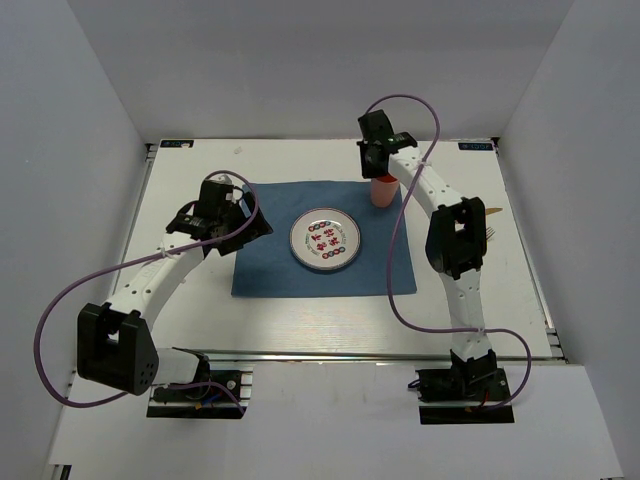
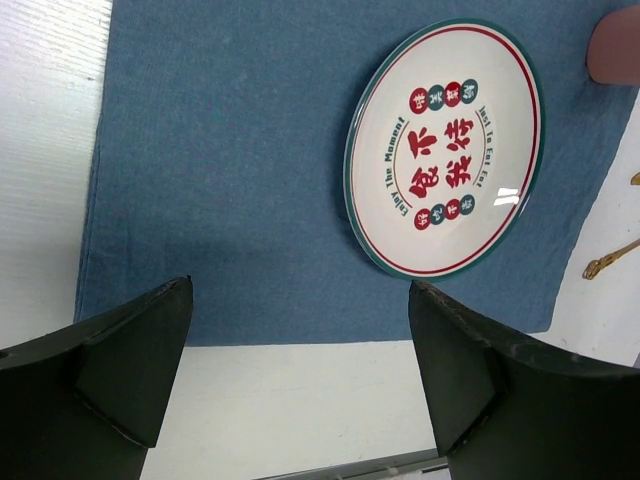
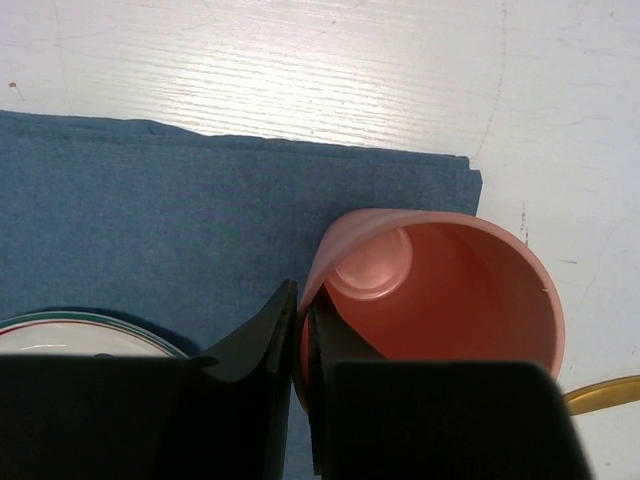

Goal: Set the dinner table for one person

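One white table (image 1: 300,320) fills mid-frame, holding one blue cloth (image 1: 270,270) with one plate (image 1: 325,240) at centre; the right gripper (image 3: 303,300) pinches one pink cup (image 3: 450,290) by its rim at upper right, and the left gripper (image 2: 300,300) gapes wide at left.

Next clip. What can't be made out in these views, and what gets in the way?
- Gold metal cutlery: the right edge cuts it off in the left wrist view, and the right arm covers most of it in the top view. Which pieces: cannot tell.
- Pink plastic cup: in the right wrist view its own wall, the right gripper's jaws shut on it, hides the underside of its foot. Standing or lifted: cannot tell.
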